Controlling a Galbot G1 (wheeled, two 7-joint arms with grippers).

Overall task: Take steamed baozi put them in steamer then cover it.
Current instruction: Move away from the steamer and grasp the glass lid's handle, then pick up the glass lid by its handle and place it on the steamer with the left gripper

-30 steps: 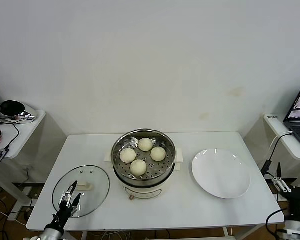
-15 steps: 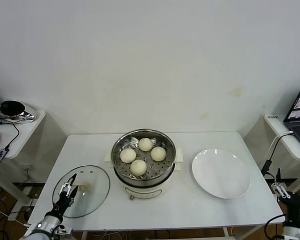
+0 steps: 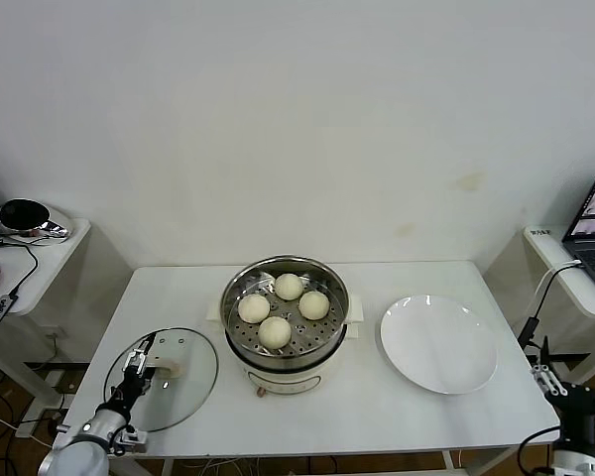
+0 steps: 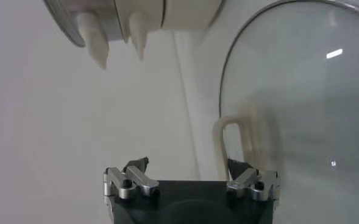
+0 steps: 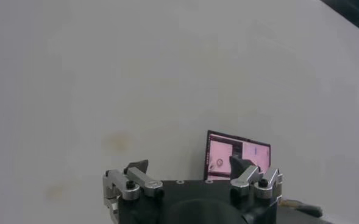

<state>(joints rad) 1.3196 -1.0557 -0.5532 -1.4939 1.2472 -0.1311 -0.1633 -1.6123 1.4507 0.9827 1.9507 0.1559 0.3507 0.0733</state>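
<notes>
While the white table (image 3: 377,397) is carrying everything, the steamer (image 3: 286,322) is sitting at its centre with all four steamed baozi (image 3: 275,332) already lying on the perforated tray — only covering is left, I judge. Left of the steamer, the cover (image 3: 183,362) is lying flat near the table's left front corner. A bare white plate (image 3: 438,343) is sitting on the right. The left end effector (image 3: 136,371) is hovering wide open over the cover, just beside its cream handle (image 4: 231,143), whose long axis is running away from the fingers, toward the steamer. The right end effector (image 3: 573,383) is waiting off the table's right front corner, jaws wide, holding nothing — far from the cover. Both arms are largely cut off below.
</notes>
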